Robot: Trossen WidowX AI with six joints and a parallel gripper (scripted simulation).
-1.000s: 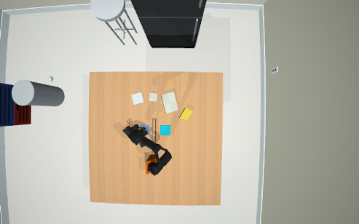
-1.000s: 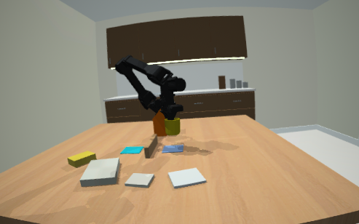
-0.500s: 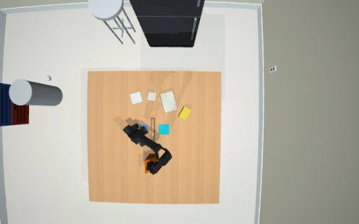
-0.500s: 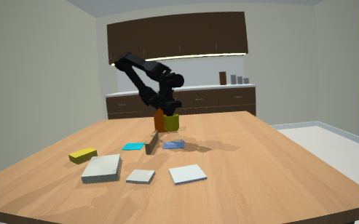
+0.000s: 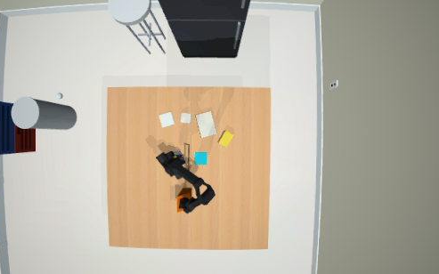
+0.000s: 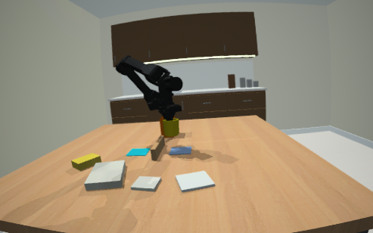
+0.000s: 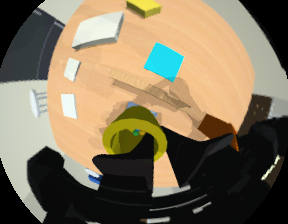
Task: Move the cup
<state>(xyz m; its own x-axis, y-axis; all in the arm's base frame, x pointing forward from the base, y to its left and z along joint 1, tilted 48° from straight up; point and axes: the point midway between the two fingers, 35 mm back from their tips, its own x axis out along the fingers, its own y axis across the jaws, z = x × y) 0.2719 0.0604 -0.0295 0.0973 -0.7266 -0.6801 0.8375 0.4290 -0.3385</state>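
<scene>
The fingers (image 5: 170, 154) (image 6: 169, 113) are clamped on the yellow cup (image 5: 174, 157) (image 6: 171, 128) (image 7: 160, 136), holding it above the table (image 5: 145, 222) (image 6: 275, 181) (image 7: 215, 60) near the blue pad (image 5: 178, 154) (image 6: 180, 150) (image 7: 134, 105). Marbles (image 7: 136, 132) show inside. The cyan pad (image 5: 200, 158) (image 6: 138, 152) (image 7: 164, 62) lies across the upright board (image 5: 188, 156) (image 6: 157, 148) (image 7: 145, 90).

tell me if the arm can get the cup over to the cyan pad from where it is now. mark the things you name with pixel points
Probably yes, if it goes high: the low wall (image 6: 157, 148) (image 7: 145, 91) stands between the cup (image 6: 171, 127) (image 7: 111, 137) and the cyan pad (image 5: 200, 158) (image 6: 138, 152) (image 7: 164, 62).

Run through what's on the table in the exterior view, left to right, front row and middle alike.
Yellow block, large white slab, small white slab, white tile. Overlapping ones left out.
</scene>
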